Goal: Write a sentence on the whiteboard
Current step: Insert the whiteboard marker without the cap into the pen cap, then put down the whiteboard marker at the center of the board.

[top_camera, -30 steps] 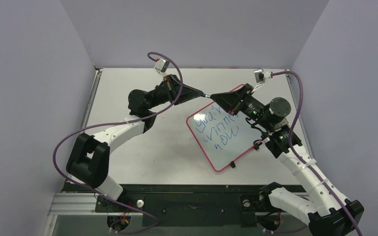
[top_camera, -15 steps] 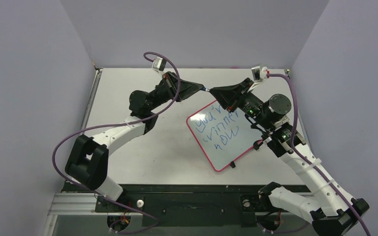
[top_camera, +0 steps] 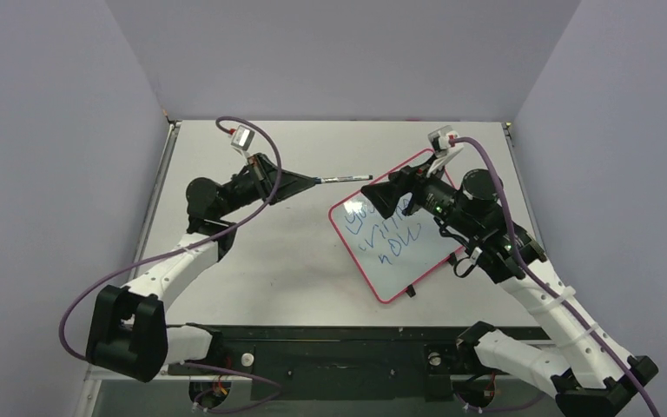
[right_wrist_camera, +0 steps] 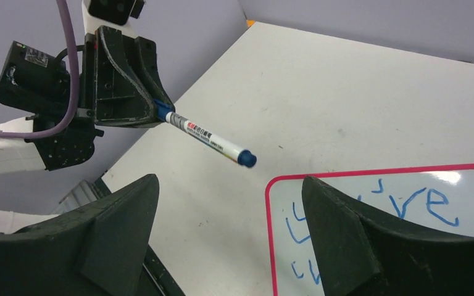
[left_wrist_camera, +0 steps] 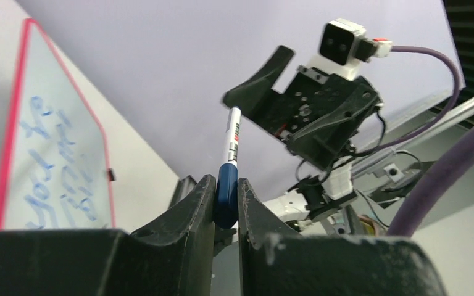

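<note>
Pen drawn back, right fingers let go

On the table (top_camera: 269,261) the whiteboard (top_camera: 425,252) lies slantwise to our right, the sentence (top_camera: 386,230) across it in three lines. Our left fingers (left_wrist_camera: 203,203) pinch the pen (right_wrist_camera: 210,139) by one end, its length pointing at our right fingers (right_wrist_camera: 123,216). Those are now spread wide and empty above the board's far corner; a second ago they were shut at the pen's tip.

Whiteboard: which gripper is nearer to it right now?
Right. The right gripper hangs open over the far corner of the whiteboard; the left gripper is off to its left, shut on the pen.
</note>
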Motion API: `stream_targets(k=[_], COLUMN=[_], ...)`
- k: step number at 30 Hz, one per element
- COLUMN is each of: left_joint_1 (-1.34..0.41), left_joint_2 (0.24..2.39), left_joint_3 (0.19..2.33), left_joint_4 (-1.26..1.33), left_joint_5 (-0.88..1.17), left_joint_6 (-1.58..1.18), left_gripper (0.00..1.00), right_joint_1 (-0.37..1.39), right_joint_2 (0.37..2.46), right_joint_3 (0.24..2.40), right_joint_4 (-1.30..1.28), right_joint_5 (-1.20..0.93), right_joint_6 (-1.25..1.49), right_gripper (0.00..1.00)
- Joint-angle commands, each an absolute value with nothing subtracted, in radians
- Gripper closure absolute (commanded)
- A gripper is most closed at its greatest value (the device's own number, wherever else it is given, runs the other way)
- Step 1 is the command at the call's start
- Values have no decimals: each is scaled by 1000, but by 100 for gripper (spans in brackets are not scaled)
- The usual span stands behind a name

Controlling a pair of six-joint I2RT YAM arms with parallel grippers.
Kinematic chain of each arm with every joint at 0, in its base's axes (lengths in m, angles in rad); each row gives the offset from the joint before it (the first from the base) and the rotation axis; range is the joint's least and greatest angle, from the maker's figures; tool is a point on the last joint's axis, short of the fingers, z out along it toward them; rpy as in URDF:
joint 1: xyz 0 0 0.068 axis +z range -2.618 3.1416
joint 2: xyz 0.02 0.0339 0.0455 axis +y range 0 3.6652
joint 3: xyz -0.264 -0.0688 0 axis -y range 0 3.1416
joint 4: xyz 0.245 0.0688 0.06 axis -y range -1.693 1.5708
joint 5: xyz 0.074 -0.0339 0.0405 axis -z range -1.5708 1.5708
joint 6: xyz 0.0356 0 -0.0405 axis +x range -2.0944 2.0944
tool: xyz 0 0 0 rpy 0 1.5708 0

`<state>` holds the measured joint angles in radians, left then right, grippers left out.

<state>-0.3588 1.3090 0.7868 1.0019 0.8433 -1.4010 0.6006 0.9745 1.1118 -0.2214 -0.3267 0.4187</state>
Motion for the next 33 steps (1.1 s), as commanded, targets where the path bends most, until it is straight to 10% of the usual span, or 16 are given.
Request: stream_targets(k=[1, 15, 25, 33], left_joint_1=[-256, -35, -48, -134], left_joint_2=[1199, 946, 1098, 1252], left_joint_3=[713, 487, 328, 317], left_joint_4=[915, 226, 332, 407], left_joint_5=[913, 527, 465, 440], left_joint_6=[-1301, -821, -776, -776], left_gripper=[100, 100, 98, 75], right_joint_1=[591, 592, 593, 594], right_joint_2=[886, 718, 721, 709], right_joint_3=[1136, 1016, 982, 941], right_joint_4=[-257, -313, -323, -288], right_joint_5=[-255, -119, -101, -96], right_joint_6=[405, 427, 451, 473], right_gripper=[19, 18, 18, 17])
